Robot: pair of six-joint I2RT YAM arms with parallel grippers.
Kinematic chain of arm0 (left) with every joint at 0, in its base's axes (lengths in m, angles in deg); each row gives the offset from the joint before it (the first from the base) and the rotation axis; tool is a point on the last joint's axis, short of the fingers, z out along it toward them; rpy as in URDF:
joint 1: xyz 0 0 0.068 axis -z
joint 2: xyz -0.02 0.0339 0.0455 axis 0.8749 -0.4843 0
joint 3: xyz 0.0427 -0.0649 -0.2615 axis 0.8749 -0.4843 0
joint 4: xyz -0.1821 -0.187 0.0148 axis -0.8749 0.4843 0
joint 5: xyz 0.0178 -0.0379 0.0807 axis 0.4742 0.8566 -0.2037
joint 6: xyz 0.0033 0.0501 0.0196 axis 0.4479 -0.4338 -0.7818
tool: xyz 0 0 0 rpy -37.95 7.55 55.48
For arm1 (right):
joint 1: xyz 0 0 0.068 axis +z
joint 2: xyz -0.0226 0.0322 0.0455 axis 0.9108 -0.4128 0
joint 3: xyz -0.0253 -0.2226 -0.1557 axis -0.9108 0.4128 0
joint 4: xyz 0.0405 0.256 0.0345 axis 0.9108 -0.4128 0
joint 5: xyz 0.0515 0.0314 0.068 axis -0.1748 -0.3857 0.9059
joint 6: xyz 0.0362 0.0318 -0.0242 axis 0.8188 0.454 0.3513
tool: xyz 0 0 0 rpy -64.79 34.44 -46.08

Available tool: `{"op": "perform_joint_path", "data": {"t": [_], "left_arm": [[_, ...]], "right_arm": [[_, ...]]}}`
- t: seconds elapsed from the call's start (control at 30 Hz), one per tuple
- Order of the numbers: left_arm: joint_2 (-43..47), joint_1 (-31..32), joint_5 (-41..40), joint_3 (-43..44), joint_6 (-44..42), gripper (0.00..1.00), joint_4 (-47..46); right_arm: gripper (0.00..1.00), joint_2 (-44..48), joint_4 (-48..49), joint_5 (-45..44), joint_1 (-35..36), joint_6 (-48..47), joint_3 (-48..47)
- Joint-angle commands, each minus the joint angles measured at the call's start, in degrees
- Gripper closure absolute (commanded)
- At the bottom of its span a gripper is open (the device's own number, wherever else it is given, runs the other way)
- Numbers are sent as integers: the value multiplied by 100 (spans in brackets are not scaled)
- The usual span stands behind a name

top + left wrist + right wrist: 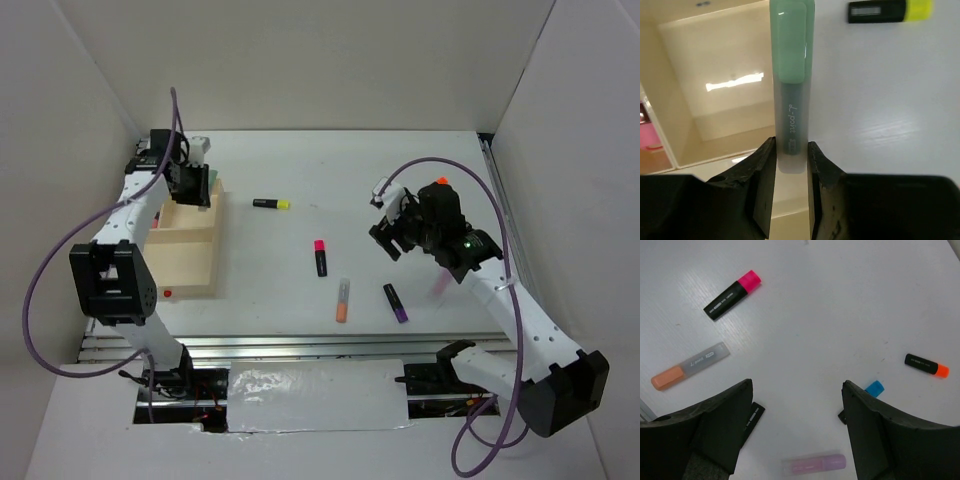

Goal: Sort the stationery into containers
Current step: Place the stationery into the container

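My left gripper (190, 185) is shut on a pale green pastel marker (791, 75) and holds it over the right rim of the tan wooden tray (192, 280), at its far end. In the left wrist view the marker sticks out from between the fingers (791, 155), with a tray compartment (715, 65) to its left. My right gripper (395, 235) is open and empty above the table (796, 385). Below it lie a pastel pink marker (813, 464), a blue-capped marker (874, 388) partly hidden by a finger, and a black marker end (754, 417).
On the table lie a yellow-capped marker (271, 204), a pink-capped one (320, 257), a pastel orange one (342, 300), a purple-capped one (395, 302) and an orange-capped one (926, 365). Something pink (650, 140) lies in the far left tray compartment. White walls enclose the table.
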Motion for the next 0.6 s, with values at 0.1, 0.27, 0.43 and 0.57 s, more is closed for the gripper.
{"op": "perform_joint_path", "data": {"t": [0.1, 0.27, 0.43, 0.57], "left_arm": [[-890, -732, -57, 595, -441, 100, 389], [-1496, -882, -155, 806, -432, 100, 318], [-1822, -969, -242, 859, -371, 83, 257], [-1858, -1022, -137, 929, -379, 51, 301]], "right_arm": [[22, -294, -151, 218, -393, 413, -136], [22, -215, -371, 342, -428, 545, 74], [22, -145, -652, 324, -314, 203, 267], [22, -56, -863, 193, 160, -552, 443]]}}
